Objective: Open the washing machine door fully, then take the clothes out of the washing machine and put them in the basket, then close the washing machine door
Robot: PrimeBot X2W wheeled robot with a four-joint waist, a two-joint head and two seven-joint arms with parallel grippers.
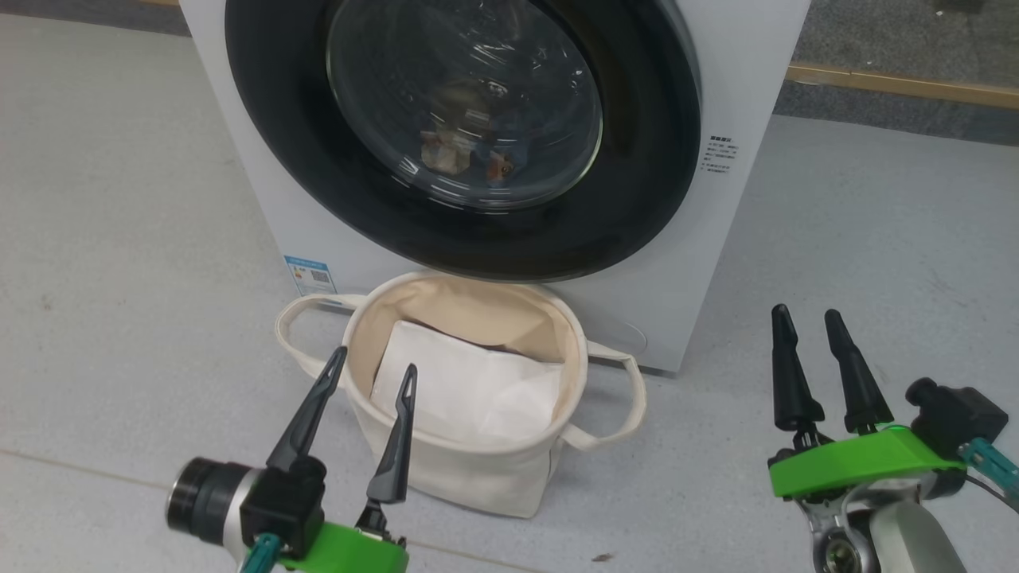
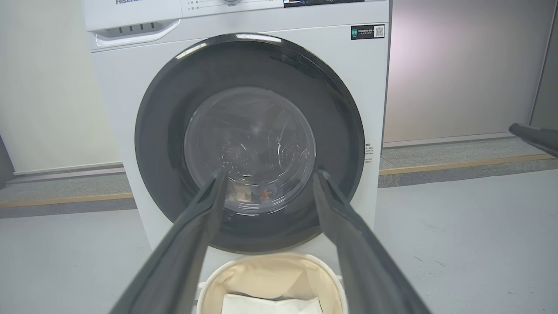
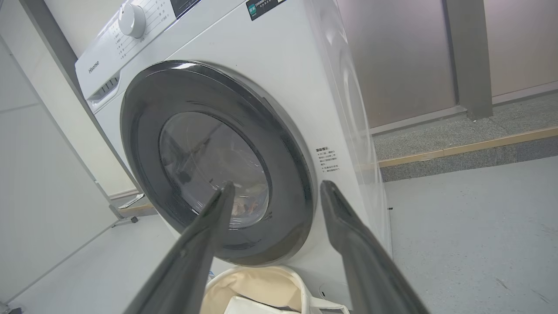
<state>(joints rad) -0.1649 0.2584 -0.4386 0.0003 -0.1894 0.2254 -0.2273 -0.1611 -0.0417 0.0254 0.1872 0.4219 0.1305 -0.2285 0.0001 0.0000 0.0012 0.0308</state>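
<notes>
The white washing machine [image 1: 732, 72] [image 2: 130, 87] [image 3: 279, 65] stands ahead with its round black-rimmed door [image 1: 637, 159] [image 2: 165, 113] [image 3: 287, 174] shut flat against the front. Through the glass I glimpse the clothes [image 1: 446, 151] [image 2: 250, 194] [image 3: 246, 205] as cream and orange patches low in the drum. The cream canvas basket [image 1: 478, 477] [image 2: 266, 270] [image 3: 257, 283] sits on the floor right under the door, with a flat white sheet [image 1: 470, 390] inside. My left gripper [image 1: 374, 362] [image 2: 267, 175] hovers open at the basket's near left rim. My right gripper [image 1: 806, 316] [image 3: 277, 187] is open, off to the right of the basket, holding nothing.
Grey floor [image 1: 119, 239] spreads to both sides of the machine. A raised strip with a wooden edge [image 1: 899, 83] runs behind on the right. A pale panel wall [image 3: 39, 174] stands to the machine's left. The other arm's fingertip [image 2: 534, 136] pokes in at the left wrist view's right edge.
</notes>
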